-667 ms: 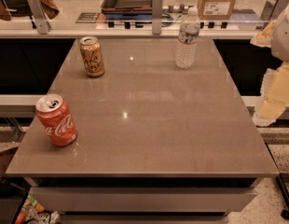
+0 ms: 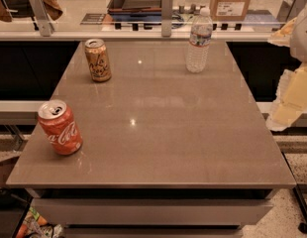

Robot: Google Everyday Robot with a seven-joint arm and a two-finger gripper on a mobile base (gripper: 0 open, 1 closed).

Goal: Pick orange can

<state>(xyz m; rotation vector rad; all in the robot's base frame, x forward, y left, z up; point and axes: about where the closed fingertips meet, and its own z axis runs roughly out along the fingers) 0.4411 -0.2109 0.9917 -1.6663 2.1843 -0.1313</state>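
The orange can (image 2: pixel 97 60) is slim and pale orange-tan with dark cursive lettering and a silver top. It stands upright at the far left of the grey-brown table (image 2: pixel 158 143). My gripper (image 2: pixel 290 99) shows as pale cream-coloured parts at the right edge of the camera view, beyond the table's right edge. It is far from the orange can and touches nothing on the table.
A red Coca-Cola can (image 2: pixel 60 127) stands upright at the near left of the table. A clear water bottle (image 2: pixel 199 41) stands at the far right. A counter ledge with posts (image 2: pixel 166 9) runs behind the table. A cardboard box (image 2: pixel 232 0) sits beyond it.
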